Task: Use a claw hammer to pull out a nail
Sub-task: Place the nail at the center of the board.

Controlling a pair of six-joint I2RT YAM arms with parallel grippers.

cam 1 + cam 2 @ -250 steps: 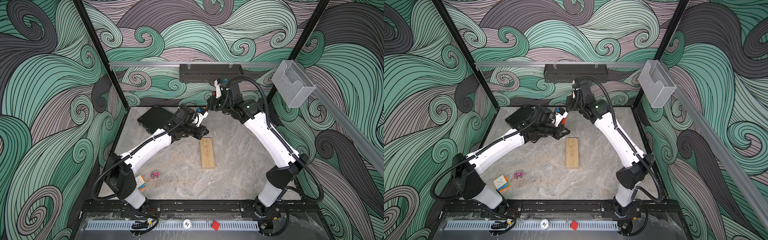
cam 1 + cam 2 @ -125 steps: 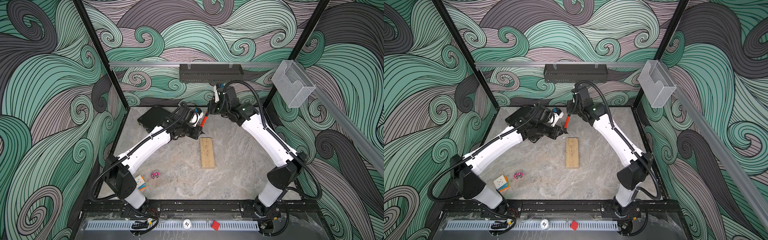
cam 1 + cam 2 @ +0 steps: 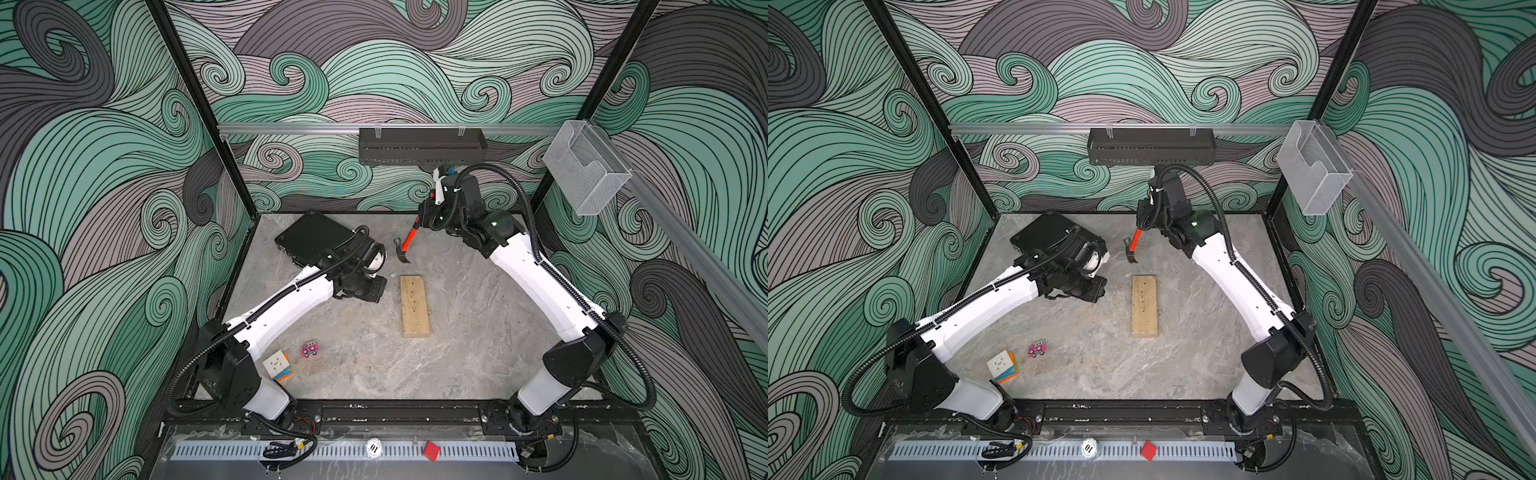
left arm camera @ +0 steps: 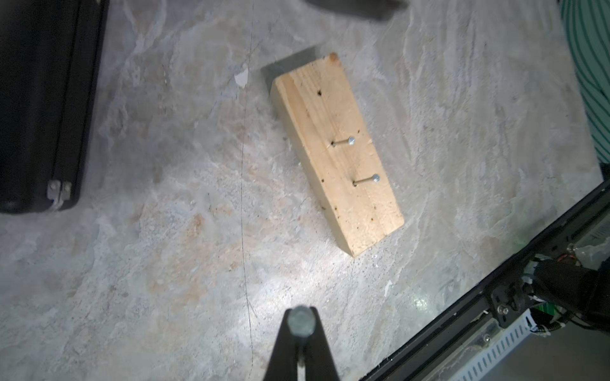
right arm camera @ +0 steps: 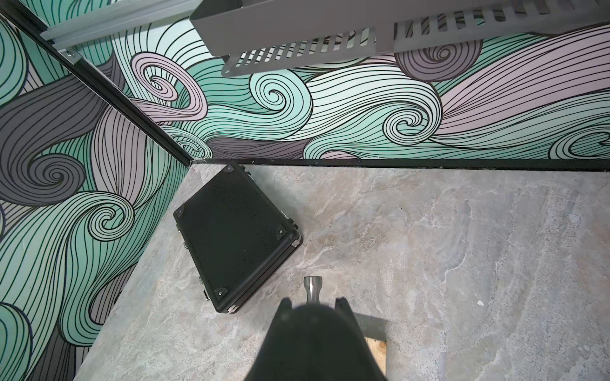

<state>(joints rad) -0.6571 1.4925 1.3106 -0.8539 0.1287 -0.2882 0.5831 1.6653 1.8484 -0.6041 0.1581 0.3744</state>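
Note:
My right gripper (image 3: pixel 424 216) is shut on the black handle of the claw hammer (image 3: pixel 409 239), which hangs head-down over the far middle of the table. Its grey claw head (image 3: pixel 1130 251) is just beyond the far end of the wooden block (image 3: pixel 414 305). In the right wrist view its steel face (image 5: pixel 312 288) pokes out past my right gripper (image 5: pixel 313 301). Two nails (image 4: pixel 343 142) (image 4: pixel 366 179) stand part-way out of the block (image 4: pixel 336 155). My left gripper (image 4: pixel 299 330) is shut left of the block, with a small round grey thing at its tips that I cannot identify.
A black case (image 3: pixel 311 237) lies at the far left, behind my left arm. A colour cube (image 3: pixel 277 365) and a pink toy car (image 3: pixel 310 349) sit near the front left. A black shelf (image 3: pixel 422 145) hangs on the back wall, a clear bin (image 3: pixel 582 170) on the right rail.
My left arm has drawn back to the left and towards the front, away from the hammer. The hammer's orange neck and head now show in full under my right gripper.

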